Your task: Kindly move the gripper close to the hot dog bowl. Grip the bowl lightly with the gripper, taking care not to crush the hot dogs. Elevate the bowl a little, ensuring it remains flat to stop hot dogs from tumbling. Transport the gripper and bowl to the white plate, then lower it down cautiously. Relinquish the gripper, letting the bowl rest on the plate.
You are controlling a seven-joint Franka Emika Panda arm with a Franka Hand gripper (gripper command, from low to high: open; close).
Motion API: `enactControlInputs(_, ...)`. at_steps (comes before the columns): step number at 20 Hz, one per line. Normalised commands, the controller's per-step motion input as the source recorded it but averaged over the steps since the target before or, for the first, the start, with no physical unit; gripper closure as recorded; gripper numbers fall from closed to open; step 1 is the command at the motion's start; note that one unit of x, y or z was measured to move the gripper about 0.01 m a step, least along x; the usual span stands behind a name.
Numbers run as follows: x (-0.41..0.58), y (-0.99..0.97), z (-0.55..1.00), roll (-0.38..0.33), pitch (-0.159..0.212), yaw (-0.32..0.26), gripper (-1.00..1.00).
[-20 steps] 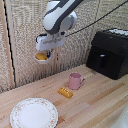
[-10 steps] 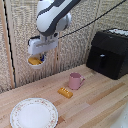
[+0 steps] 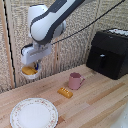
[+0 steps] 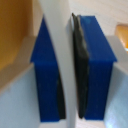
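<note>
Hanging in the air at the left of the exterior view, the gripper (image 3: 33, 65) holds the bowl (image 3: 30, 73) above the wooden table (image 3: 100, 102). It is shut on the bowl's edge. The bowl is small and white, and yellow-orange hot dogs (image 3: 28, 70) show at its top. It looks about level.

Up close in the wrist view, the two blue pads (image 4: 47, 75) sit very near each other with the thin white rim of the bowl (image 4: 60, 45) squeezed between them. Some yellow-orange food (image 4: 15, 30) shows at the upper left of that picture.

The plate (image 3: 34, 113) lies on the table at the lower left of the exterior view, below the bowl and apart from it. A pink mug (image 3: 75, 80) stands near the middle. A loose yellow bun (image 3: 65, 92) lies just in front of the mug. A black box (image 3: 110, 52) sits at the right, by the woven wall
</note>
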Motion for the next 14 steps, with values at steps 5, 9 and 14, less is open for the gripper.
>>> enactControlInputs(5,-0.293,0.33,-0.44,0.018,0.017,0.124,1.0)
enactControlInputs(9,-0.242,0.26,-0.51,0.004,0.027,0.115,1.0)
enactControlInputs(14,-0.209,0.14,-0.51,-0.04,0.016,0.086,1.0)
